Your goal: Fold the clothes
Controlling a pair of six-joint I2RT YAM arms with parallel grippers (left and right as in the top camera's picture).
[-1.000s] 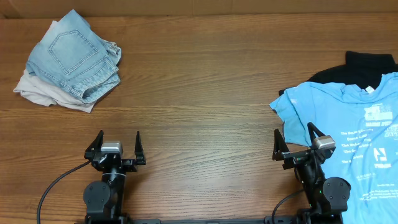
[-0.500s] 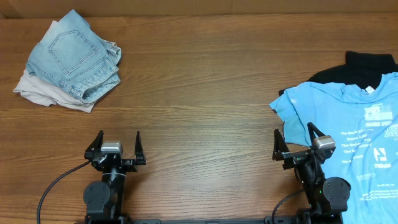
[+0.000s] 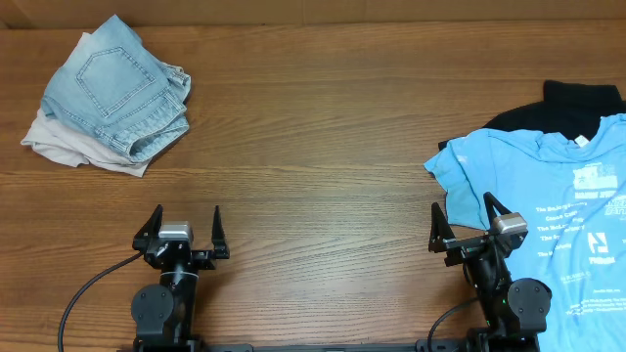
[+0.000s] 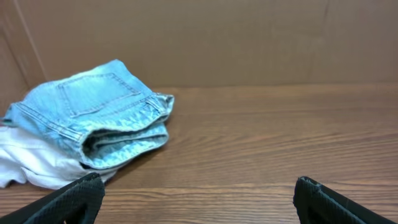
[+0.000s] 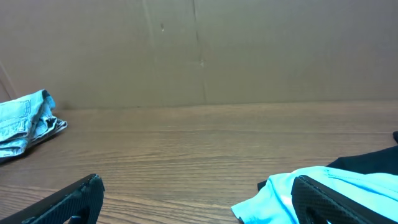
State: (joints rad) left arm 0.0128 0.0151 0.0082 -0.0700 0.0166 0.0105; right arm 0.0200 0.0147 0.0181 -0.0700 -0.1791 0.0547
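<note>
A sky-blue T-shirt with white lettering lies spread at the table's right edge, over a black garment. Its sleeve shows in the right wrist view, with the black garment behind it. My right gripper is open and empty, its right finger over the shirt's left part; it also shows in the right wrist view. Folded pale denim shorts lie on beige cloth at the far left. My left gripper is open and empty near the front edge; it also shows in the left wrist view.
The wooden table stretches between the two piles. A brown cardboard wall stands along the back edge. The shorts and the beige cloth show ahead-left in the left wrist view.
</note>
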